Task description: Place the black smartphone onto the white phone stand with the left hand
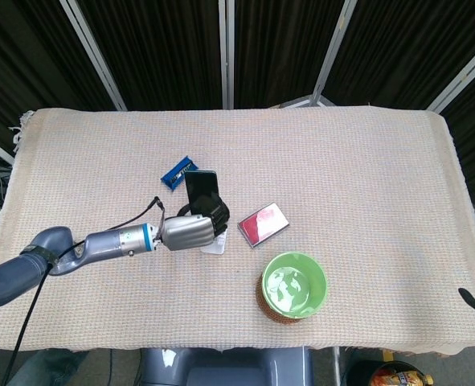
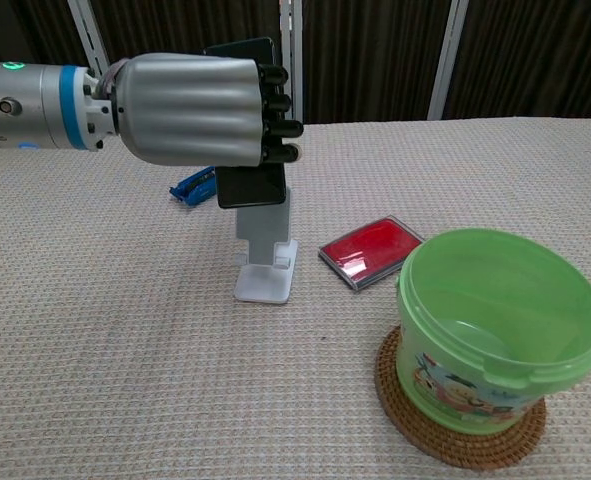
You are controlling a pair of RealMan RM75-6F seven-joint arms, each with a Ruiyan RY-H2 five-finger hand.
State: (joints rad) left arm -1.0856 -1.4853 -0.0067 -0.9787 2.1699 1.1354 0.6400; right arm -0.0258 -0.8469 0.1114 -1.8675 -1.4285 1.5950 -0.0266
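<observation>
My left hand (image 2: 200,108) has its fingers wrapped around the middle of the phone (image 2: 250,185). The phone stands up tall in my grip. Its top edge pokes out above my hand and its bottom part hangs out below. It is up in the air, right over the stand (image 2: 265,250), and I cannot tell if it touches the stand's back plate yet.

I think the phone is flat, hard and stiff, so it will not bend. Its glass side looks smooth and shiny, so it may slip, and glass can crack if it drops. It looks light enough for one hand. Holding it by its two long edges near the middle seems best to me, because that leaves the bottom edge free to sit on the stand's little lip.

The stand is white and looks light too, so a bump could push it over or slide it on the cloth of the worktop (image 1: 366,169).

Just behind the stand lies a blue wrapper (image 1: 175,170). It has some print on it, but it is too small for me to read. Beside the stand on the other side is a red case (image 2: 370,248) with no words I can see. Past that is a green tub (image 2: 500,330) with cartoon pictures low on its front, sitting on a woven mat (image 2: 415,420). I cannot read any name on it.

Only the tip of my right hand is in sight.
</observation>
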